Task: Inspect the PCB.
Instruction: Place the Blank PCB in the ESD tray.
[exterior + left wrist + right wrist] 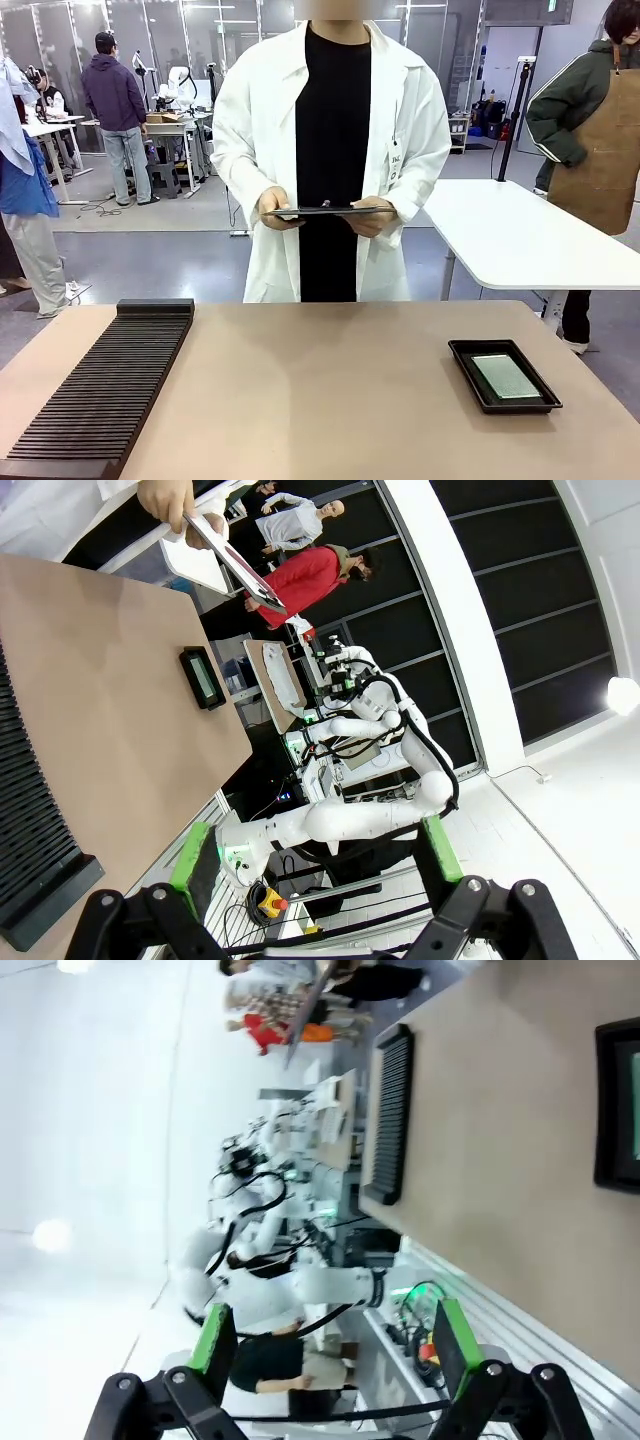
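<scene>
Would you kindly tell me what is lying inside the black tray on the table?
Inside the black tray lies the PCB, flat, face up, pale green in glare. Whatever sits beneath the board is covered.

PCB (505, 375) in tray (470, 372) right, slotted rack (100, 395) left

One PCB (504, 375), one tray (470, 372) (black), one slotted rack (105, 385).

The person (330, 150) wears a long white coat over a black top. The robot arm (340, 820) is white, with black cables and green end effector pads.
</scene>
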You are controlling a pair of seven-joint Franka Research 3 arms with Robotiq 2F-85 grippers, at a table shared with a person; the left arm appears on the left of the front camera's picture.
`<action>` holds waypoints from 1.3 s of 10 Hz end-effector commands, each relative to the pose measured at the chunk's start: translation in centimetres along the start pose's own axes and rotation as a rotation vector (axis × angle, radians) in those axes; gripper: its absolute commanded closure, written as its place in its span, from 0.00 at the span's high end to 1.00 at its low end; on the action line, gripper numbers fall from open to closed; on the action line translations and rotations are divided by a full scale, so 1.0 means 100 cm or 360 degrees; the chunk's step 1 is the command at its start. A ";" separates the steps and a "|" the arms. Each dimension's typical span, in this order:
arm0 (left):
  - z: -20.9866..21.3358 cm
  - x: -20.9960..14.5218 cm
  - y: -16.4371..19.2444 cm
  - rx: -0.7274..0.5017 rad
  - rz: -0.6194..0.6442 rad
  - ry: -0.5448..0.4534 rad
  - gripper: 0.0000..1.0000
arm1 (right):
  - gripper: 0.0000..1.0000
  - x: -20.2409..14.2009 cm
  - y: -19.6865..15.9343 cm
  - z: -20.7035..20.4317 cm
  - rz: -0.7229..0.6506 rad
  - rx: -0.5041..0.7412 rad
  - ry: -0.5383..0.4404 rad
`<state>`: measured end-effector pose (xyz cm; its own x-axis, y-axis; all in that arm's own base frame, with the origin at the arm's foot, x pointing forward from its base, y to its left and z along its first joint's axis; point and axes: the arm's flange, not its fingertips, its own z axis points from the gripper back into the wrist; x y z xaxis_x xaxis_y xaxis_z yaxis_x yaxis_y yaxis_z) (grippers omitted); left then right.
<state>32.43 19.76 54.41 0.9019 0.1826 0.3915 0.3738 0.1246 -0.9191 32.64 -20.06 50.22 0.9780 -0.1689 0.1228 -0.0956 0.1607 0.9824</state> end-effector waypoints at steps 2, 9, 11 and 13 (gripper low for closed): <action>0.001 0.000 -0.001 -0.0023 -0.0022 0.0016 1.00 | 1.00 -0.005 -0.019 0.029 0.0041 0.0108 -0.0002; 0.001 0.000 -0.001 -0.0023 -0.0022 0.0016 1.00 | 1.00 -0.013 -0.023 0.029 0.0008 0.0111 -0.0020; 0.001 0.000 -0.001 -0.0023 -0.0022 0.0016 1.00 | 1.00 -0.013 -0.023 0.029 0.0008 0.0111 -0.0020; 0.001 0.000 -0.001 -0.0023 -0.0022 0.0016 1.00 | 1.00 -0.013 -0.023 0.029 0.0008 0.0111 -0.0020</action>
<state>32.43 19.76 54.41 0.9019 0.1826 0.3915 0.3738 0.1246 -0.9191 31.15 -23.16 47.86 0.9752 -0.1818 0.1265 -0.1106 0.0952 0.9893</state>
